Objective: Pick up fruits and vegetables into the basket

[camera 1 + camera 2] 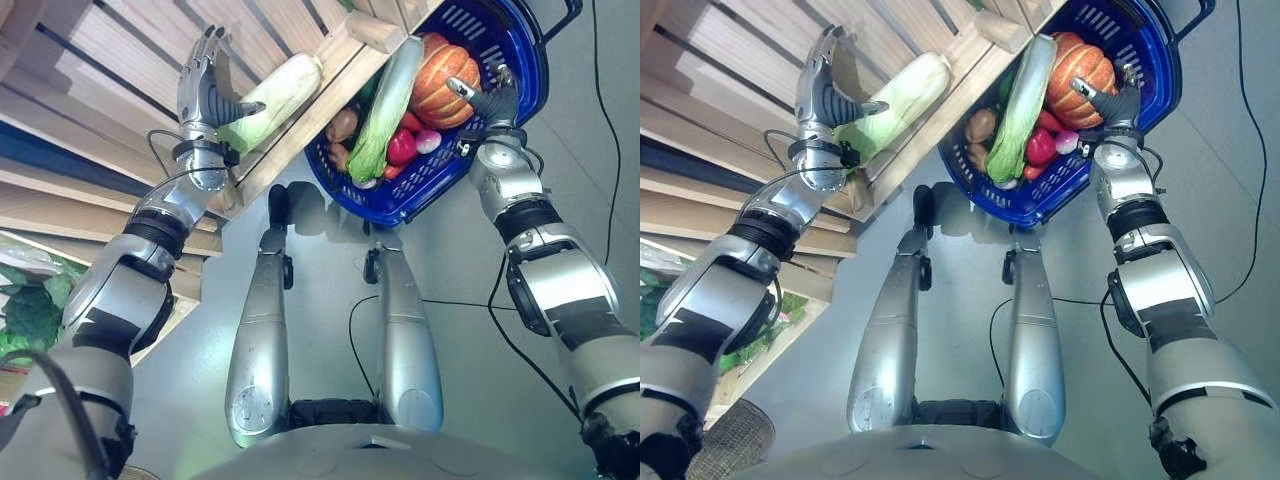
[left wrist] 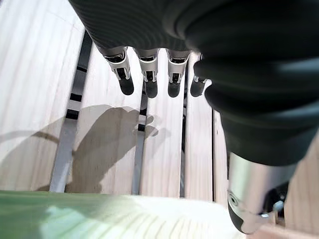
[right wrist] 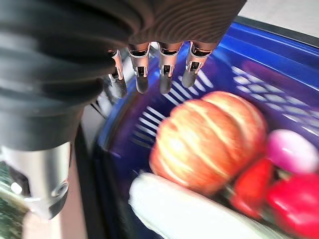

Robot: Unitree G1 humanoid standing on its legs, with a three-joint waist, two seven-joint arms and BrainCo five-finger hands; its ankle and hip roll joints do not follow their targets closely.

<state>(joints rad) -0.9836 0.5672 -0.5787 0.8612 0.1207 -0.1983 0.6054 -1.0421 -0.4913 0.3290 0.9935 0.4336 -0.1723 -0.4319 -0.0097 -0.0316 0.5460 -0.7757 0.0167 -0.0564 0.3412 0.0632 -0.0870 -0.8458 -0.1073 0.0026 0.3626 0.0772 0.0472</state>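
Left robot hand (image 1: 203, 88) open, fingers straight over slatted wooden shelf (image 1: 110, 50), thumb against napa cabbage (image 1: 272, 98) near shelf edge. Right robot hand (image 1: 492, 100) open at blue basket (image 1: 500, 40) rim; pumpkin (image 1: 440, 82), second cabbage (image 1: 385, 110) inside.

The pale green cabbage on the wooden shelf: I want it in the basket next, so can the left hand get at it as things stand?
Probably yes. The left hand is open right beside the cabbage on the wooden shelf, its thumb across it, and nothing stands between them.
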